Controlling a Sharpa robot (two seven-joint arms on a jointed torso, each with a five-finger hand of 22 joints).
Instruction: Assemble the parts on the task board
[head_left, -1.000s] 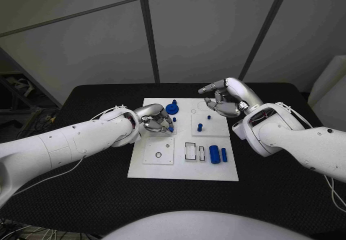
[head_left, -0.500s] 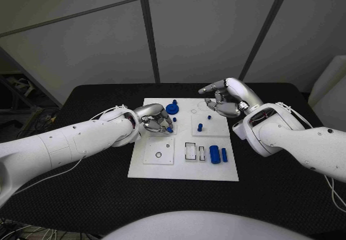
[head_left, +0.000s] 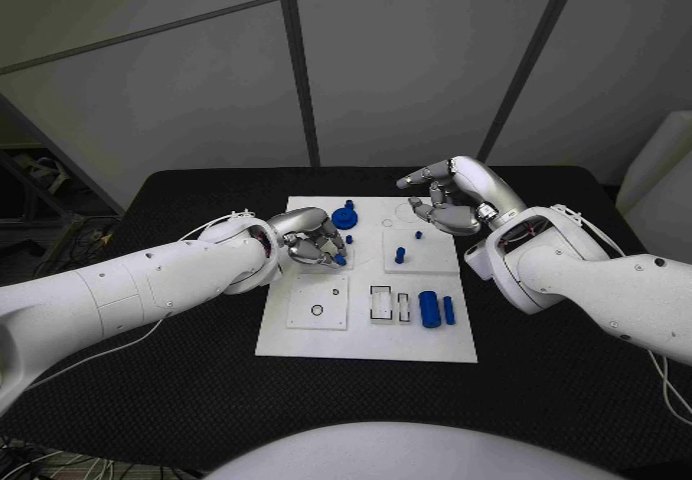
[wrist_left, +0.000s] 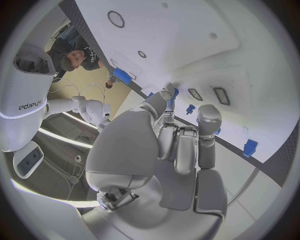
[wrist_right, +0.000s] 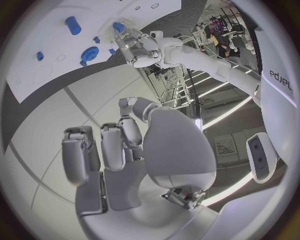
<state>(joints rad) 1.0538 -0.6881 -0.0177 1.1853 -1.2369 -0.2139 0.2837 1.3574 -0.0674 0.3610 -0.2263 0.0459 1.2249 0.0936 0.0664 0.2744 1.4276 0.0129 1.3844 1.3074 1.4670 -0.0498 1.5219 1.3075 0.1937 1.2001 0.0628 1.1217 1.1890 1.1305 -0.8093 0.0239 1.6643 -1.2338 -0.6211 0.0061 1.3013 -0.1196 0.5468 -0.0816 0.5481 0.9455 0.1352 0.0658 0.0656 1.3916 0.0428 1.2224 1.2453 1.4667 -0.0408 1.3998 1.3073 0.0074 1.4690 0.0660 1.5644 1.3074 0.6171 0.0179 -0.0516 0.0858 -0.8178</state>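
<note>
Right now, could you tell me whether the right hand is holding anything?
No: the right hand hovers above the board's far edge, fingers curled, nothing in them.

Task board (head_left: 289, 345): lies in the middle of the worktop (head_left: 173, 400), between the two arms.
Left robot hand (head_left: 310, 246): over the board's left part, a small part (head_left: 339, 259) at its fingertips.
Right robot hand (head_left: 450, 200): above the board's far right corner, apart from the parts.
Round part (head_left: 345, 216): at the board's far edge, just behind the left robot hand.
Two small pegs (head_left: 400, 257): on the raised plate in the right half, near the right robot hand.
Two cylinders (head_left: 428, 308): lying side by side on the near right part, right of the slots.
Ring (head_left: 315, 309): on the near left plate, in front of the left robot hand.
</note>
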